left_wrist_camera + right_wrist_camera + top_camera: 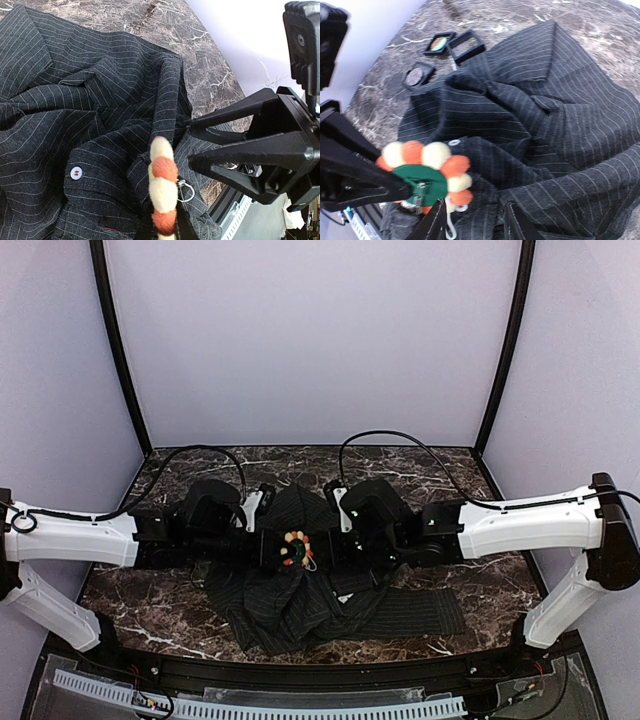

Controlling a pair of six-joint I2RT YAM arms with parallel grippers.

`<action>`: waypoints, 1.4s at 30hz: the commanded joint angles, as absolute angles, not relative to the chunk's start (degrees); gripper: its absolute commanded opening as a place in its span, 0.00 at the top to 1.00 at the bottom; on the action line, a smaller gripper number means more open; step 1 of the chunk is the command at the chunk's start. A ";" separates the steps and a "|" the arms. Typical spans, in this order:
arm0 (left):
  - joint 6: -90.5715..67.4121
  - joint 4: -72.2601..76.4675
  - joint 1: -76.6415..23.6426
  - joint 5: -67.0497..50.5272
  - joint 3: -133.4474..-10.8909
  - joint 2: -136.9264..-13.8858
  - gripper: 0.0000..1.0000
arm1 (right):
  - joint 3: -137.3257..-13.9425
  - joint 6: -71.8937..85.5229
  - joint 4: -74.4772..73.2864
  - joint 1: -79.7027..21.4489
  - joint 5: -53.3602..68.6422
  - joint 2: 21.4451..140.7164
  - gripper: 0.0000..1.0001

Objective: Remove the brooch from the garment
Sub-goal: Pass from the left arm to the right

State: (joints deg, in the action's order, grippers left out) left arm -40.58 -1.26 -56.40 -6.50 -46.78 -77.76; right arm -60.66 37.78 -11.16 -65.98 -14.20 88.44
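Inward over garment (pixel 292 606): left gripper (pixel 406 191) tight on brooch (pixel 422 176), right gripper (pixel 192 141) half-open beside.

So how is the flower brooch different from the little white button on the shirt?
The brooch is much bigger than the button. The brooch is colourful, with orange and cream beads round a green middle; the button is plain white. The brooch looks puffy and sticks up; the button lies flat on the garment. Both are round.
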 commanded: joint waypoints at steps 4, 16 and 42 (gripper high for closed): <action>-40.84 1.42 -55.99 -6.63 -45.09 -75.39 0.99 | -59.40 37.17 -4.18 -65.98 -6.55 85.68 0.55; -40.71 3.86 -55.95 -8.17 -43.94 -74.69 0.99 | -62.18 37.81 -6.06 -65.99 -8.02 89.07 0.49; -41.15 6.43 -55.70 -8.68 -42.26 -73.23 0.99 | -59.00 42.60 -6.81 -62.68 -7.52 87.25 0.48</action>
